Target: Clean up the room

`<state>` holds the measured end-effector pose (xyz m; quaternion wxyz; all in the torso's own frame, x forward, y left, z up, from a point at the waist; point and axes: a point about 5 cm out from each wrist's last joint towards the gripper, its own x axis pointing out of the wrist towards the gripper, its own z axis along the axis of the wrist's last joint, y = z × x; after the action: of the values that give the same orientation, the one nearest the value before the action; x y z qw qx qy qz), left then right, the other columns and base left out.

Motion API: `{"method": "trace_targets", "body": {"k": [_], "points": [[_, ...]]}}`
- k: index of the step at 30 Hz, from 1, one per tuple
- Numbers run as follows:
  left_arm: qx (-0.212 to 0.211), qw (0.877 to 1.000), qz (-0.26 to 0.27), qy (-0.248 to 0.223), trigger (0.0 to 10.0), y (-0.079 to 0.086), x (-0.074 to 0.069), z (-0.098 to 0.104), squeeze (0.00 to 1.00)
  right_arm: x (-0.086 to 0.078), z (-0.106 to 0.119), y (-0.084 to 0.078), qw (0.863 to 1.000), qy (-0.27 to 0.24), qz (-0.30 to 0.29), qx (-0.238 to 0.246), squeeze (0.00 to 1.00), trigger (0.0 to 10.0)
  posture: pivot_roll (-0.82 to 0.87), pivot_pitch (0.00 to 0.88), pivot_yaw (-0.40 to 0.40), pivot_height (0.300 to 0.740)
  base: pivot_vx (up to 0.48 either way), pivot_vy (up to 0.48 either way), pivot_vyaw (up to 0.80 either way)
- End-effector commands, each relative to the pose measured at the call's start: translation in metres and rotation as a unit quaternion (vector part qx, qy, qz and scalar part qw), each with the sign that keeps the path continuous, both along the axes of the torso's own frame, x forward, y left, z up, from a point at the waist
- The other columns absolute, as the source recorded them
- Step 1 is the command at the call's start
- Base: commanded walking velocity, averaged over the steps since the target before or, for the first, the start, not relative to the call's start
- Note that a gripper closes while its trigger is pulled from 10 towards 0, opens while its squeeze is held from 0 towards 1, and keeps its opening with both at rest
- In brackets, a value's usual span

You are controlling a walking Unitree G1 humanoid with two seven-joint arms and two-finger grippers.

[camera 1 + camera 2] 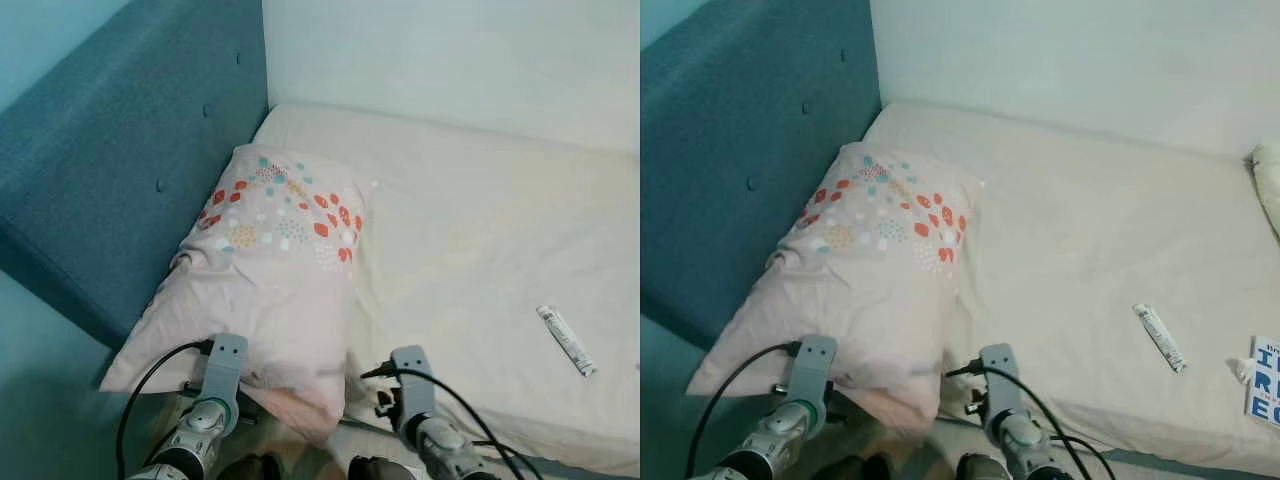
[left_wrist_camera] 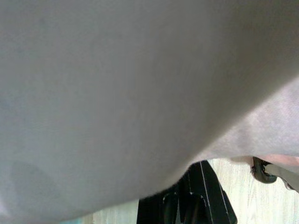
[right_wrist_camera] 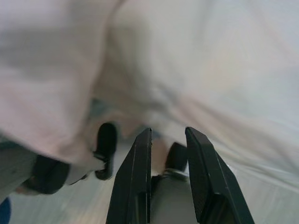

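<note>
A pink pillow (image 1: 265,270) with red, teal and yellow dots lies at the head of the cream mattress (image 1: 480,230), against the blue headboard (image 1: 110,150). Its near end hangs over the bed's front edge. My left wrist (image 1: 222,362) sits right at that overhanging end, and the pillow fabric (image 2: 117,93) lies close over the left wrist camera. My right gripper (image 3: 168,131) is above the bed's front edge, beside the pillow's corner (image 3: 56,93). It is open by a narrow gap with nothing in it. A white tube (image 1: 566,340) lies on the mattress to the right.
A blue and white box (image 1: 1265,382) and a crumpled bit of tissue (image 1: 1240,369) lie near the mattress's right front edge. A second pillow (image 1: 1269,180) lies at the far right. A white wall (image 1: 450,60) runs behind the bed. Light wood floor (image 2: 261,205) lies below.
</note>
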<state>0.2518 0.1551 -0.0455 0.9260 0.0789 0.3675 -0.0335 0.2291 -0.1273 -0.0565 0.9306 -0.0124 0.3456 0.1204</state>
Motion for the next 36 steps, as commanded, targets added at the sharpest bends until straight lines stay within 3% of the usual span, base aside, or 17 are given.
{"method": "trace_targets", "body": {"k": [1,22,30,36], "points": [[-0.002,1.000,0.007,0.026,10.0,0.002,-0.011,-0.008,0.00,-0.009,-0.006,0.002,1.000,0.010,0.001,-0.005,0.00,10.0,0.06,0.107,0.045,0.740,0.000,0.000,0.00],[-0.019,0.998,0.040,0.036,10.0,0.005,-0.016,-0.012,0.00,-0.010,-0.006,-0.009,1.000,0.013,0.003,-0.014,0.00,10.0,0.05,0.084,0.044,0.740,0.000,0.000,0.00],[-0.018,0.999,0.035,0.032,10.0,0.003,-0.016,-0.012,0.00,0.005,0.003,-0.028,1.000,0.008,-0.009,-0.012,0.00,10.0,0.05,0.074,0.049,0.740,0.000,0.000,0.00],[-0.020,0.999,0.033,0.034,10.0,0.001,-0.017,-0.013,0.00,0.008,0.005,-0.032,1.000,0.006,0.005,-0.026,0.00,10.0,0.04,0.071,0.049,0.740,0.000,0.000,0.00]]}}
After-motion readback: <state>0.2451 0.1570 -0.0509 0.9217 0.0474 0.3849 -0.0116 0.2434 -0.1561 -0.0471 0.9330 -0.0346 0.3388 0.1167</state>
